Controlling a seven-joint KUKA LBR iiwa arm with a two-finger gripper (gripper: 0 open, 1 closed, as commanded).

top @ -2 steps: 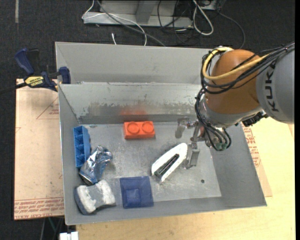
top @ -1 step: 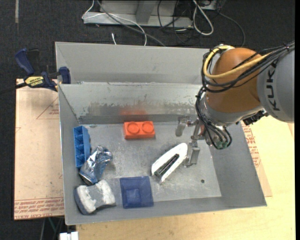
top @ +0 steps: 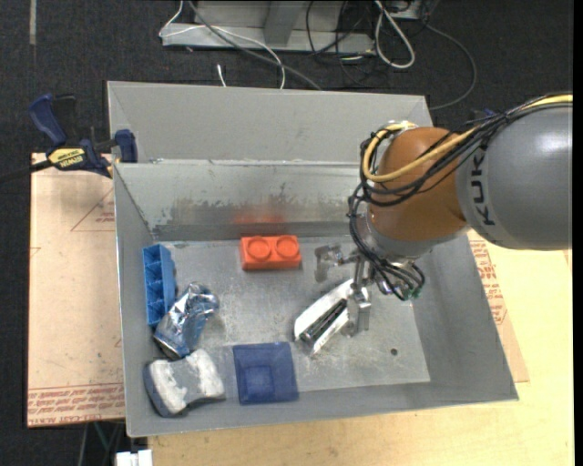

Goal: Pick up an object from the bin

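Right of centre on the floor of the grey metal bin (top: 273, 187), the pincer (top: 358, 308) hangs at the upper end of a slanting white-and-black oblong piece (top: 317, 325); whether it is wide or narrow cannot be told; an orange two-stud plastic brick (top: 271, 252) lies near.

- A single camera looks steeply down on the grey metal bin (top: 273, 196) from above its near side, so the far wall's inner face, beyond the gripper (top: 353, 309), shows broadly.
- The whole bin fits the frame at middling range, with floor cables (top: 364, 27) farther off.
- The arm (top: 528, 182) enters from the frame's right, and its orange cover (top: 414, 182) sits just above the gripper.
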